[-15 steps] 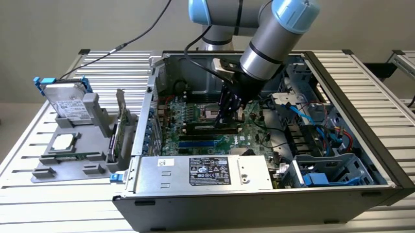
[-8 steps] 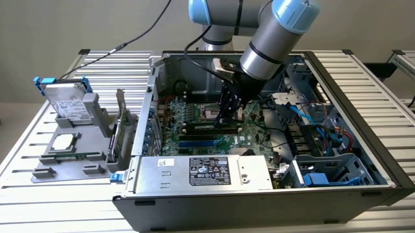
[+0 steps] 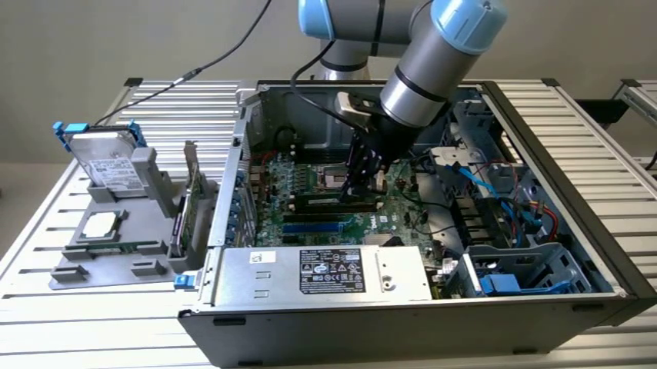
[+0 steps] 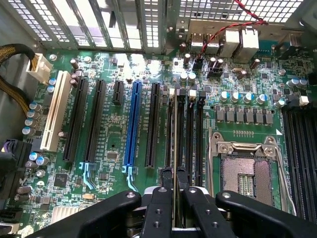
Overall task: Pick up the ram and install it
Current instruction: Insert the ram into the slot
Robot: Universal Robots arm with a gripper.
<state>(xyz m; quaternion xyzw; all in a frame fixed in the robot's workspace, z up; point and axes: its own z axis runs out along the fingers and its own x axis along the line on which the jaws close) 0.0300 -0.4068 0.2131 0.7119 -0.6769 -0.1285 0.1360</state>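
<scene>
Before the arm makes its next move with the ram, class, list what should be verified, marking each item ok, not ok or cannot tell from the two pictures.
1. Gripper shut on the ram: ok.
2. Ram running parallel to the black memory slots beside the CPU socket: ok.
3. Ram lined up away from the blue slot: ok.
4. Ram fully seated in its slot: cannot tell.
5. Slot latches open: cannot tell.
6. Red wires clear of the ram: ok.
</scene>
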